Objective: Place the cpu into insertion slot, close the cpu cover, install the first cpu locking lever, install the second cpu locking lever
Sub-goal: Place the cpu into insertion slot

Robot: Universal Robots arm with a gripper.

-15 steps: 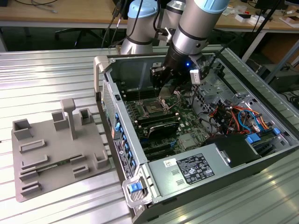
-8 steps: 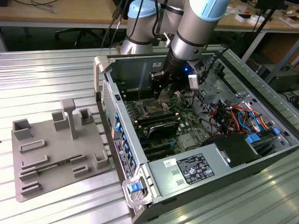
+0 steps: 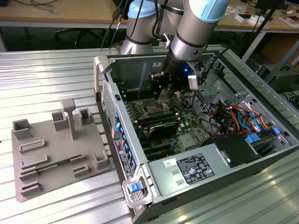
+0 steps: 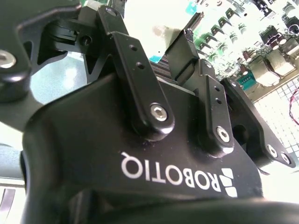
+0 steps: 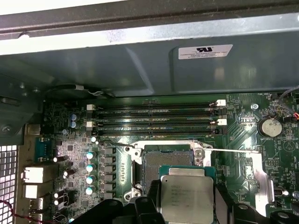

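The gripper point(image 5: 186, 211) reaches into the open computer case point(image 3: 108, 100), which lies on its side on a ribbed metal table point(image 3: 46, 74). Its black fingers point(image 5: 144, 209) are closed on the cpu point(image 5: 187, 196), one on each of two opposite edges. The chip is held flat, its silver-grey top facing the camera in the first wrist view and its tan-green rim showing along the edges. The insertion slot point(image 5: 167, 157), a dark square with a silver metal rim, is set into the green circuit board point(image 5: 70, 154) and stands open with nothing in it. The cpu covers the slot's edge nearest the gripper and sits off to one side rather than squarely over it; whether it touches the slot cannot be told. Two thin wire levers point(image 5: 119, 143) run out from the slot's corners. Beyond the slot lie the long black memory slots point(image 5: 154, 116), and a coin battery point(image 5: 269, 126) sits near one end of them. In the exterior view the arm comes down over the board near the middle of the case, a power supply point(image 3: 191, 170) fills the near end, and a grey fixture tray point(image 3: 56, 149) rests on the table at the exterior view's left, well apart from the gripper.
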